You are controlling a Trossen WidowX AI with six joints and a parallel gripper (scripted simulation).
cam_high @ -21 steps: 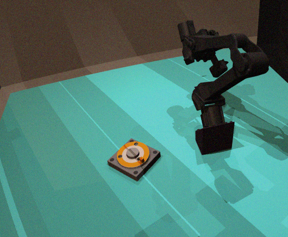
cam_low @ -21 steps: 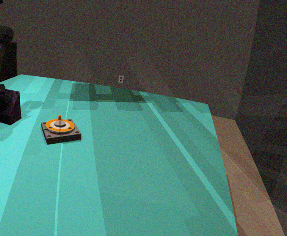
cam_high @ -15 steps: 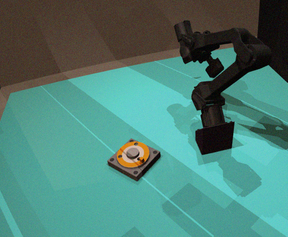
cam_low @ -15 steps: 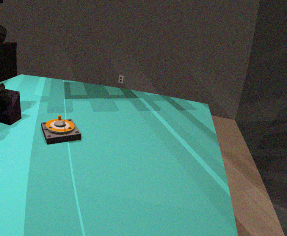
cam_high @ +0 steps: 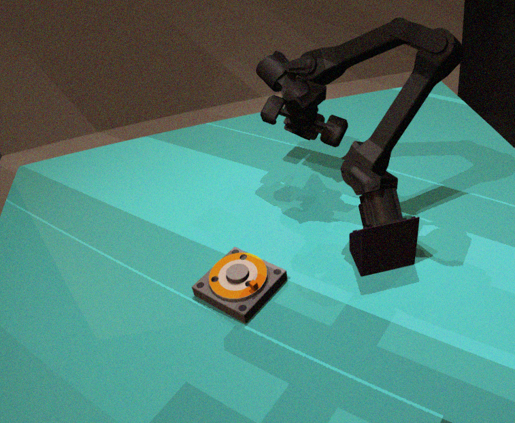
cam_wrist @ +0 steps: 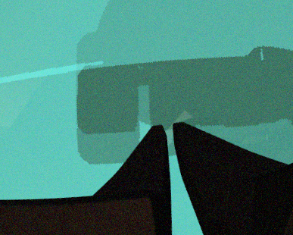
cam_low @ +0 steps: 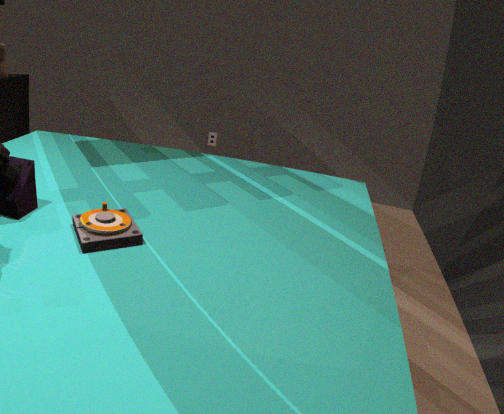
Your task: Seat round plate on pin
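Flat orange-ringed round metal plate [cam_high: 238, 275] on grey square base [cam_high: 267, 291] prob. rigid, light, slick—nudge via its upright orange tab [cam_high: 253, 285]; black gripper [cam_high: 311, 132] well off base, jaws nearly shut, holding nothing.

You see a table top [cam_high: 111, 218] with a smooth, glossy turquoise finish that mirrors light streaks and the arm's shadow. The base [cam_high: 267, 291] looks like matt grey metal. On it, the round plate [cam_high: 216, 279] has a satin orange ring around a paler, dull inner disc, and the post [cam_high: 237, 271] reads as plain matt grey. The arm [cam_high: 399, 104] and the gripper [cam_wrist: 169, 135] look like matt black plastic, without shine. The floor [cam_low: 435, 311] resembles pale wood planks.
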